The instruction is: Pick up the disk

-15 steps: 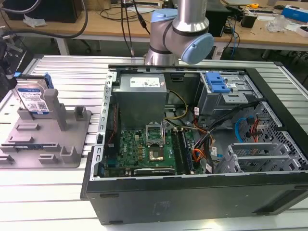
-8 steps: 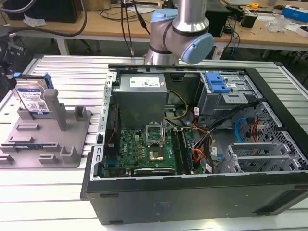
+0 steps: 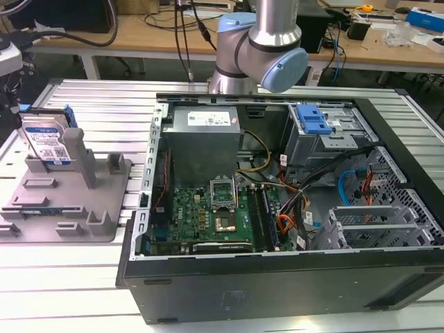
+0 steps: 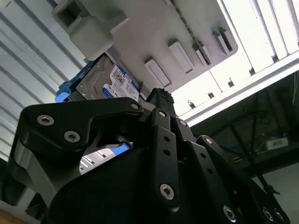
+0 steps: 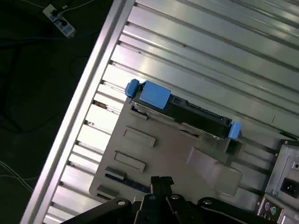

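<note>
One disk (image 3: 47, 142) stands upright on its edge in a slot at the back corner of a grey plastic holder (image 3: 69, 201), at the exterior view's left. Its white-and-blue label faces forward, and blue rails run along its sides. The holder lies flat on a ribbed metal tabletop (image 3: 97, 97), just beside an open computer case (image 3: 277, 291) that fills the middle and the exterior view's right. Inside the case sit a grey power supply (image 3: 205, 135), a green circuit board (image 3: 215, 215) and a drive cage with a blue latch (image 3: 316, 121). The robot arm (image 3: 260, 41) rises behind the case, with wooden benches (image 3: 139, 31) farther back.

In the first wrist view the disk (image 5: 196, 114) is seen from above as a dark narrow edge with a blue piece at each end, and the claw (image 5: 161, 179) hangs over the holder (image 5: 163, 149), apart from the disk. Its two black tips look pressed together, with nothing between them. The tabletop (image 5: 210, 51) stretches beyond, and a power strip (image 5: 58, 21) lies on the dark floor past its edge.

In the second wrist view the claw (image 4: 158, 93) points toward the disk (image 4: 110, 81) without touching it, while the holder (image 4: 154, 32) lies behind.
</note>
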Controlling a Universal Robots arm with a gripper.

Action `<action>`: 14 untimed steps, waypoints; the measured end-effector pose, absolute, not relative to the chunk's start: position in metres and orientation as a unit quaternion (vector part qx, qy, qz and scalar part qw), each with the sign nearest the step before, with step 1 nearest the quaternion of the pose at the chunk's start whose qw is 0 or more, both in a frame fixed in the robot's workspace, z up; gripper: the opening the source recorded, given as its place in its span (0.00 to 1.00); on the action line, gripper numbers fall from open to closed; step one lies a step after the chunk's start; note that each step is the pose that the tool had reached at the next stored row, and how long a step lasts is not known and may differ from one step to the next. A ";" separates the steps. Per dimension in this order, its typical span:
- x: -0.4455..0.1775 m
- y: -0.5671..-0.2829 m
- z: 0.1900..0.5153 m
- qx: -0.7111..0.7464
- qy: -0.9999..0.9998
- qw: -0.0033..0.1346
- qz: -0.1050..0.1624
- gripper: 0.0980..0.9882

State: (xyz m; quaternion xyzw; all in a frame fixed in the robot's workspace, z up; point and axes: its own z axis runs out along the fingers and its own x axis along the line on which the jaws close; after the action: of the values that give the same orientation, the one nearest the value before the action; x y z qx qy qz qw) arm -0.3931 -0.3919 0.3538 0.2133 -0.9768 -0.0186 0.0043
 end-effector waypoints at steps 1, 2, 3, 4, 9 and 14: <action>-0.393 -0.392 0.353 0.229 -0.973 0.005 -0.019 0.01; -0.393 -0.392 0.353 0.242 -0.970 0.005 -0.018 0.01; -0.393 -0.392 0.352 0.250 -0.968 0.005 -0.018 0.01; -0.393 -0.392 0.352 0.259 -0.966 0.005 -0.018 0.01; -0.393 -0.392 0.350 0.312 -0.950 0.006 -0.018 0.01; -0.393 -0.392 0.347 0.377 -0.926 0.007 -0.018 0.02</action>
State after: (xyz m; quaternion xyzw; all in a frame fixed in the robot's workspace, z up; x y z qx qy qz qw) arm -0.3931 -0.3919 0.3466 0.3767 -0.9261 -0.0176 0.0074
